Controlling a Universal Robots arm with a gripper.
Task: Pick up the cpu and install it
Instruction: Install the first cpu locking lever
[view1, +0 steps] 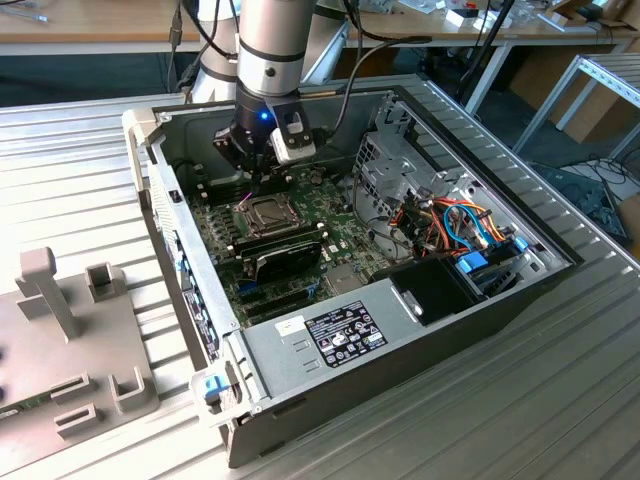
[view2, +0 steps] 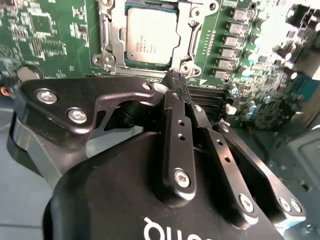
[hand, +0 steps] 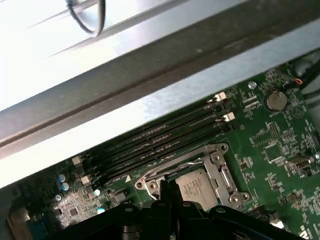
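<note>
our gripper (view2: 175, 85) is pinched closed on nothing, tips at the rim of the socket (view2: 110, 45); we see the cpu (view2: 150, 35) flat inside, just beyond.

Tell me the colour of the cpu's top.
The cpu is silver-grey, best in the second wrist view.

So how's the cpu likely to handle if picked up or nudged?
Likely stiff and light: the cpu looks thin, flat, metal-topped. Probably slippery to pinch: that top is smooth and it lies low in the socket. A sideways push likely won't slide it, since the socket's metal frame surrounds it.
</note>
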